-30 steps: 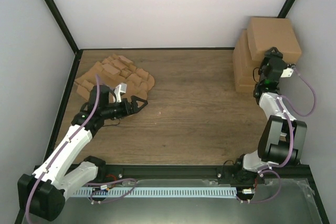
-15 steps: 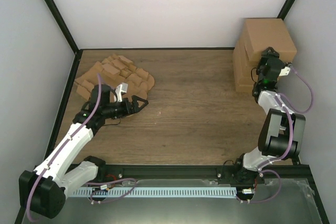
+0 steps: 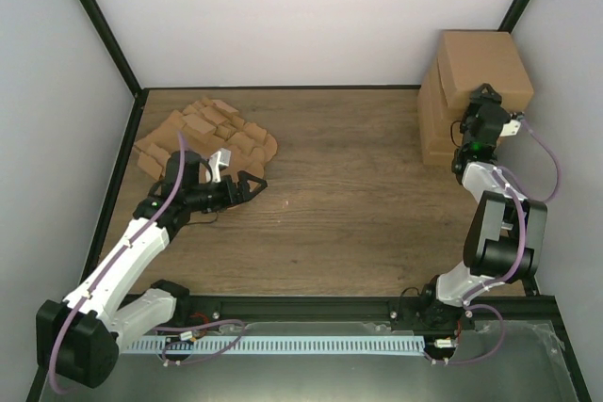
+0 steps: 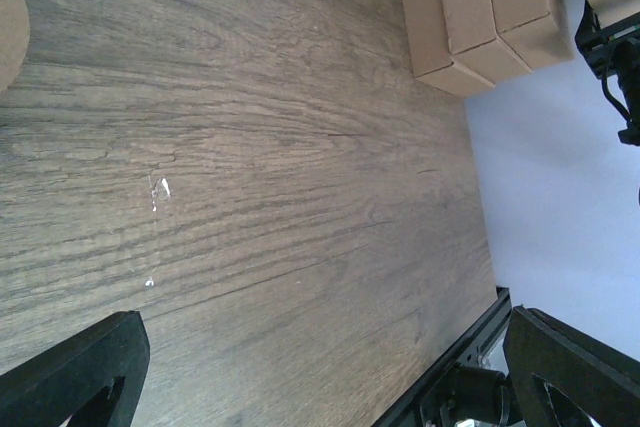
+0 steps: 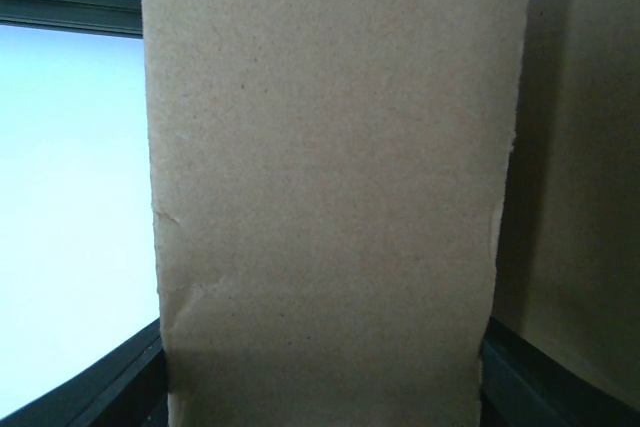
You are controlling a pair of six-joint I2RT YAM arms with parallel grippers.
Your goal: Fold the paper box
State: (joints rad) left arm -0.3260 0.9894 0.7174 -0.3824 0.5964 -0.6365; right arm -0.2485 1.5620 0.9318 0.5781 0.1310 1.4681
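Wood table [image 3: 358, 195], white walls. R gripper [image 3: 479, 101] pinches the paper box [image 3: 476, 58] atop the far-right stack [image 3: 433, 134]; square its edges w/ the stack before letting go. L gripper [image 3: 247, 185] spread, empty, by the blanks heap [image 3: 203, 134].

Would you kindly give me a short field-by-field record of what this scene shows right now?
Left pincer: open, empty, over wooden table beside ragged heap of brown cardboard blanks
Right pincer: closed on folded brown cardboard box
Box position: atop tall stack of similar brown boxes, far right corner
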